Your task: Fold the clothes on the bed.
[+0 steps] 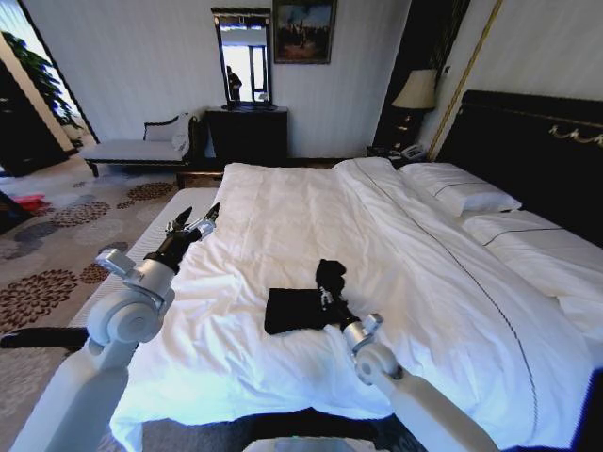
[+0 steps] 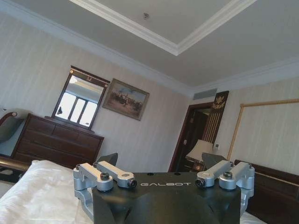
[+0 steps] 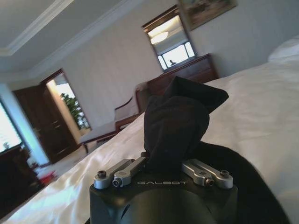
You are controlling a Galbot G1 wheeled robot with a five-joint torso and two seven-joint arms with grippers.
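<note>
The clothes, a black T-shirt (image 1: 294,311), lie partly folded near the front of the white bed (image 1: 396,235). My right gripper (image 1: 328,294) is shut on one bunched end of the shirt and holds it up above the rest. In the right wrist view that black cloth (image 3: 180,116) rises in a lump out of the right gripper (image 3: 163,161), whose jaws are closed on it. My left gripper (image 1: 199,214) hangs open over the bed's left edge, well clear of the shirt. In its own wrist view the left gripper (image 2: 160,159) holds nothing.
Two pillows (image 1: 462,193) lie against the dark headboard (image 1: 537,132) on the right. A pale chaise bench (image 1: 141,146), a dark dresser (image 1: 247,132) with a mirror and a bedside lamp (image 1: 415,89) stand along the far wall. Patterned carpet (image 1: 57,254) lies left of the bed.
</note>
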